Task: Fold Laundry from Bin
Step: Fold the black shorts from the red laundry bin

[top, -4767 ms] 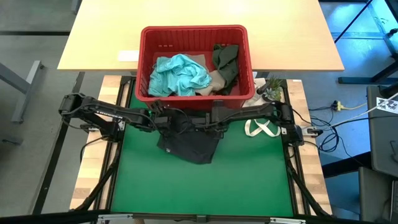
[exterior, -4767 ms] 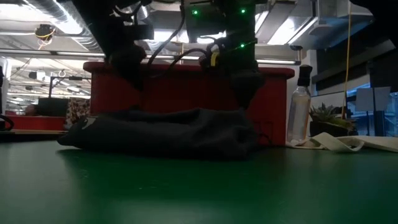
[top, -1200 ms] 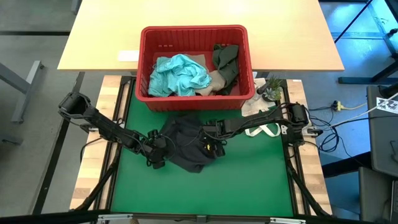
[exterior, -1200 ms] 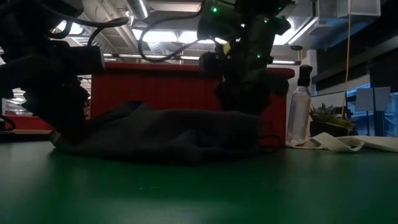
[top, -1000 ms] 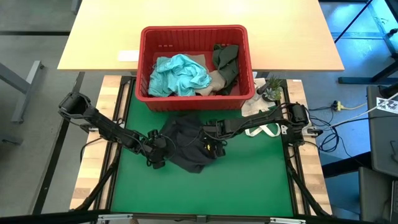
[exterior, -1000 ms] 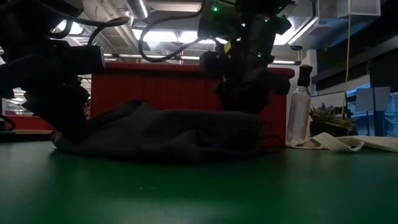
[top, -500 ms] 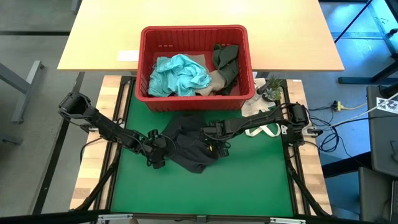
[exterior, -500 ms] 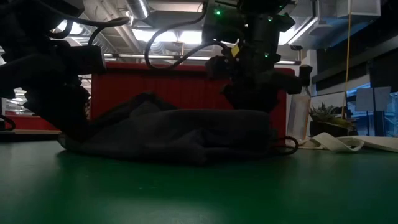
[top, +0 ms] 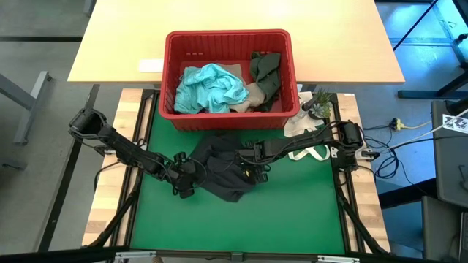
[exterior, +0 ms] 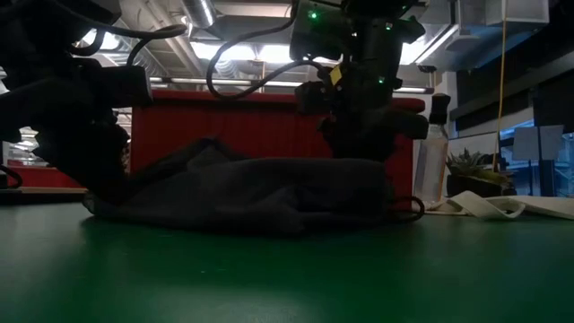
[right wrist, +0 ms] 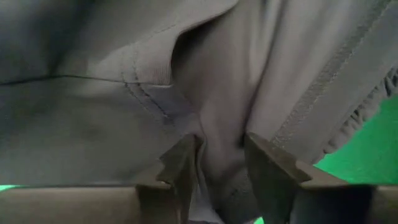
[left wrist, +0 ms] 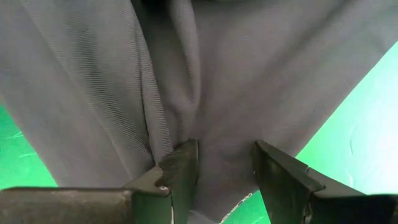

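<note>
A black garment (top: 223, 172) of the laundry lies bunched on the green mat, just in front of the red bin (top: 170, 73). A teal garment (top: 212, 86), an olive one (top: 265, 73) and a beige one (top: 256, 95) lie in the bin. My left gripper (top: 183, 183) is at the black garment's left edge and is part open over it. My right gripper (top: 248, 169) is over the garment's right half, part open and opening. In the low view the garment (exterior: 242, 193) is a low heap between the two arms. My left gripper holds its two fingers apart over the black garment (left wrist: 217, 146), at the garment's left edge. It slants down from the table's left side. The cloth around the fingers lies on the mat. My right gripper has a bunch of the garment (right wrist: 219, 140) beside a stitched hem (right wrist: 146, 93) between its two fingers (right wrist: 267, 163), which are opening. It comes steeply from above. One layer or several, I cannot tell. The garment stays on the mat below it.
A white cloth bag with loop handles (top: 307, 151) lies on the mat's right side. A spray bottle (exterior: 431, 152) and a small plant (top: 319, 103) stand at the far right. The bin sits against the mat's far edge, with a wooden table (top: 110, 51) behind it.
My right gripper has tipped a little and shifted slightly toward the table's right. The garment's right end has been drawn out that way, and a cord loop now shows there in the low view. The garment's left end has stayed in place.
</note>
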`<state>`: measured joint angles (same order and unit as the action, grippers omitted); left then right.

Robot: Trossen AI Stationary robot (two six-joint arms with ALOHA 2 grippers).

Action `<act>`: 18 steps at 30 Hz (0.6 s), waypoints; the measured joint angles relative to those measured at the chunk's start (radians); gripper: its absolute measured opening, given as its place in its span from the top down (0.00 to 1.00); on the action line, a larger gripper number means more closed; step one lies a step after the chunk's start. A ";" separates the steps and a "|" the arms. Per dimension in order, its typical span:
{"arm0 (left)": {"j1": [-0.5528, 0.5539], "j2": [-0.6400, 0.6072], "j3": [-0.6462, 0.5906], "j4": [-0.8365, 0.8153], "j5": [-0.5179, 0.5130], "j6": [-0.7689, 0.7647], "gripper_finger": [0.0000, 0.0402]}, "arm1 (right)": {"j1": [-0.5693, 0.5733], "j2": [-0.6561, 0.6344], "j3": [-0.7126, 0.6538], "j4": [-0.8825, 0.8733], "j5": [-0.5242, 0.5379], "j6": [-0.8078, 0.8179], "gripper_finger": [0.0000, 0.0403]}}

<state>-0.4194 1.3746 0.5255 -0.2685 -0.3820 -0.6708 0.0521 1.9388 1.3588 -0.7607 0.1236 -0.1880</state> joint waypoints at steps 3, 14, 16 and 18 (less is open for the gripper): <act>0.000 0.000 0.000 0.000 0.000 0.000 0.62 | 0.000 0.000 0.017 -0.025 0.026 0.000 0.56; 0.000 0.000 0.000 0.000 0.000 -0.001 0.62 | 0.000 0.000 0.163 -0.156 -0.064 -0.006 0.41; 0.000 0.000 0.000 0.000 0.000 -0.002 0.62 | 0.000 0.000 0.163 -0.156 -0.114 -0.030 0.41; 0.000 0.000 0.000 0.000 0.000 -0.002 0.62 | 0.001 0.008 0.163 -0.149 -0.154 -0.060 0.41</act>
<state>-0.4194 1.3743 0.5255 -0.2684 -0.3824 -0.6726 0.0528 1.9466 1.5223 -0.9101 -0.0305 -0.2477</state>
